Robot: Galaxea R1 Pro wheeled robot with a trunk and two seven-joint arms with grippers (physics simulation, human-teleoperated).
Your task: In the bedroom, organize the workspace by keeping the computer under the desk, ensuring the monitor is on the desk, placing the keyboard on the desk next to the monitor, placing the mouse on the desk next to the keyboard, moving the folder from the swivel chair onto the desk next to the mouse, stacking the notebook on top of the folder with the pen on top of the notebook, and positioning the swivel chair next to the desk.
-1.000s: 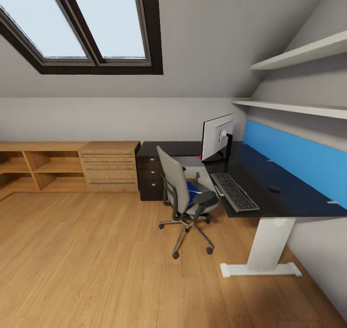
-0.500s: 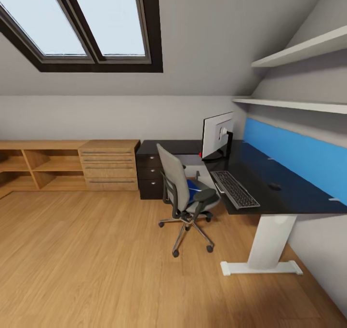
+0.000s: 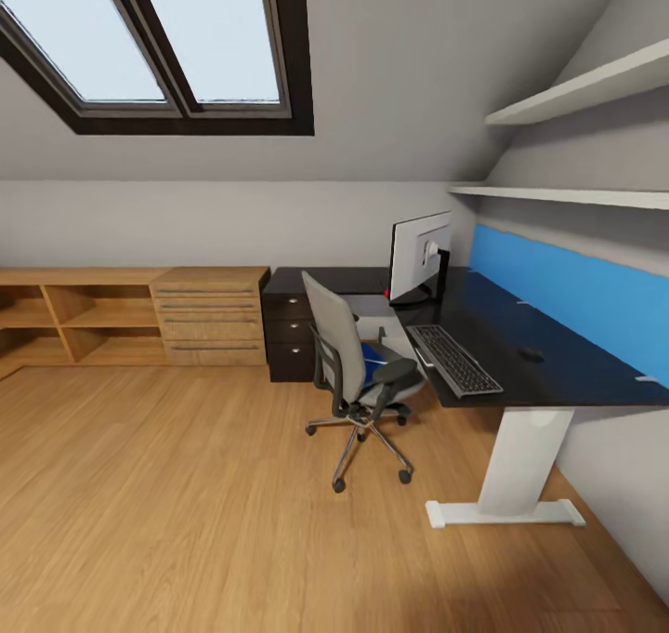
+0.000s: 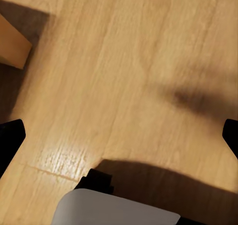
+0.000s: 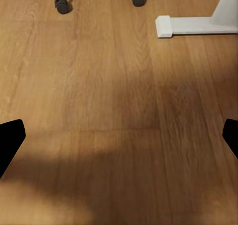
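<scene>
The desk [image 3: 557, 359] with its glossy black top stands at the right wall. On it are the monitor [image 3: 420, 259], seen from behind, the keyboard [image 3: 454, 361] near the front edge and the small dark mouse [image 3: 531, 355]. The grey swivel chair [image 3: 348, 363] stands at the desk's inner corner with the blue folder [image 3: 374, 365] on its seat. A light grey box [image 3: 370, 308] under the desk looks like the computer. The notebook and pen are out of view. My left gripper [image 4: 119, 140] and right gripper [image 5: 119, 138] are open over bare floor, nothing between their fingers.
A light-wood chest of drawers [image 3: 210, 317] and low shelving [image 3: 74, 322] line the back wall, with a dark drawer unit [image 3: 288, 336] beside them. The desk's white foot [image 5: 193, 26] and two chair casters [image 5: 63, 5] lie ahead of the right gripper. A sloped ceiling hangs overhead.
The whole head view has shifted slightly, so the camera has moved a little. Nothing in the room has moved.
</scene>
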